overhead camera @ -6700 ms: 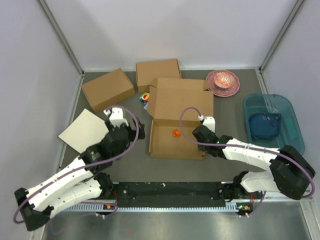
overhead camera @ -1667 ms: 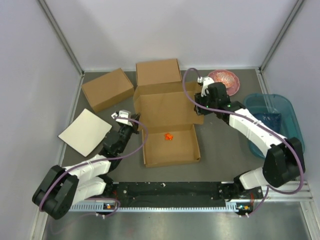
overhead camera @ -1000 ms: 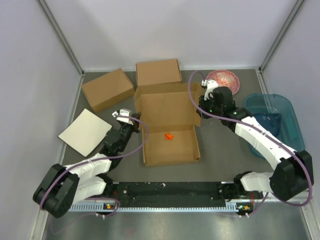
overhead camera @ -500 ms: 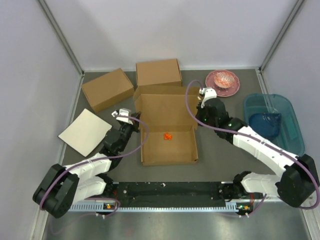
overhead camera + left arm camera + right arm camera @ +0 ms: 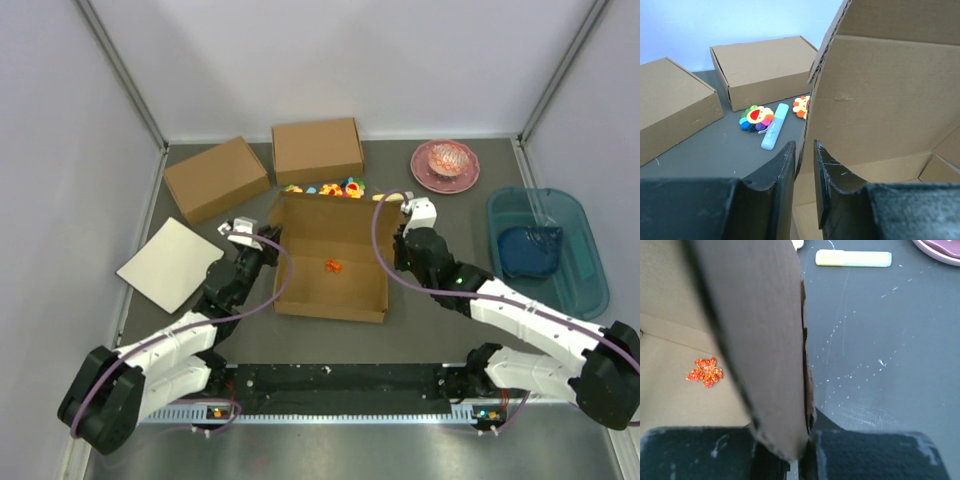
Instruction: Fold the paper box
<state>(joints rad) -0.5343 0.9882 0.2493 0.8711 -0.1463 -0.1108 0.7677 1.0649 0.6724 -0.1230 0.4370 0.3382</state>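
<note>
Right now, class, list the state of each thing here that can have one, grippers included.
paper box: open, side walls raised
left gripper: slightly open, astride the box's left wall
right gripper: shut on the box's right wall
left cardboard box: closed
back cardboard box: closed
orange leaf: lying inside the paper box
highlighter: lying flat

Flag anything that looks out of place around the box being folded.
A small orange glittery leaf lies loose on the floor of the paper box, odd inside a box only half folded. Behind it, a highlighter and small colourful toys lie scattered on the table beside a closed cardboard box.
</note>
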